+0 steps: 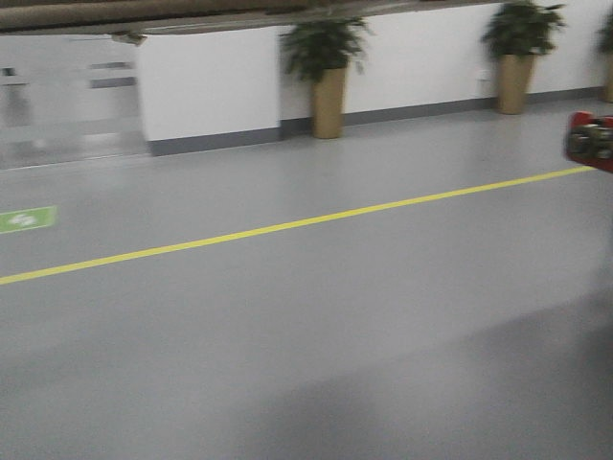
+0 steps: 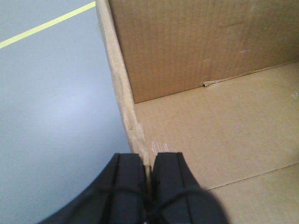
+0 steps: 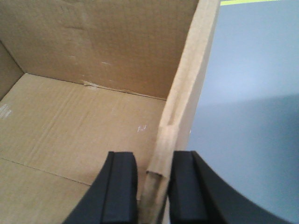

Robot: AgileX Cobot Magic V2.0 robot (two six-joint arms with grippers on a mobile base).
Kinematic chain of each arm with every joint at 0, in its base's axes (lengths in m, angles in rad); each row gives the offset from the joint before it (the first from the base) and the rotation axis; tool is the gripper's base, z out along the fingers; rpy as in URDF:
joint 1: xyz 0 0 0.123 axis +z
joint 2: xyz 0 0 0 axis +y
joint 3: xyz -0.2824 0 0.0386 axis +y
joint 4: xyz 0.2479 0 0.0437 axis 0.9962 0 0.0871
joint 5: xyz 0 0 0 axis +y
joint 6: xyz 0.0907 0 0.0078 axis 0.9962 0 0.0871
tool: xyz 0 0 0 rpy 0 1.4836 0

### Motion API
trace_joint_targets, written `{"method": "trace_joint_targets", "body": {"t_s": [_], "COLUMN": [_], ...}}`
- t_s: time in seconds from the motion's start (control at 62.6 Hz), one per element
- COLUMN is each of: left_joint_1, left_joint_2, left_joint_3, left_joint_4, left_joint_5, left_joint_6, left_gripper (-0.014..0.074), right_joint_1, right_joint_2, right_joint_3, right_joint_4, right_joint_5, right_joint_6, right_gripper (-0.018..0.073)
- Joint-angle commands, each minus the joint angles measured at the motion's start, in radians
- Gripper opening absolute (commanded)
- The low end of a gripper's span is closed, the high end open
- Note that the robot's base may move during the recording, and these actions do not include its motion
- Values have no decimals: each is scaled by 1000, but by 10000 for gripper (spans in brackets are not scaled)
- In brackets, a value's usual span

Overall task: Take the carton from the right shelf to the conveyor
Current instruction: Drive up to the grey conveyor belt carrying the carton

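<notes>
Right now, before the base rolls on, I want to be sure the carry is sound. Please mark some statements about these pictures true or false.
1. The left fingers pinch one side wall of the carton. True.
2. The right fingers hang open beside the carton. False: they are shut on its other side wall.
3. A bottle lies inside the carton. False: the inside that shows is bare cardboard.
4. A yellow line crosses the grey floor. True.
5. The front view shows a shelf. False: it shows the floor, a white wall and potted plants.
</notes>
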Motion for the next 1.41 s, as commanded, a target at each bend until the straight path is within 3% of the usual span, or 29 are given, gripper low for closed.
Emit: {"method": "trace_joint_targets", "body": {"t_s": [0.0, 0.687, 1.391], "left_joint_1": [-10, -10, -10], "left_joint_2": [-3, -3, -3], "left_joint_3": [-1, -1, -1], "left_joint_4": [-3, 206, 224], "left_joint_5": [-52, -52, -52], "left_joint_6": [0, 0, 0], "left_gripper": [-17, -17, -17], "right_joint_1": [9, 9, 9], "right_joint_2": [-16, -16, -16], "right_joint_3": [-5, -5, -5], "right_joint_4": [50, 54, 58], "right_joint_5": [-58, -58, -58], "right_joint_6": [-19, -19, -19], "right_gripper": [-67, -67, -67]}}
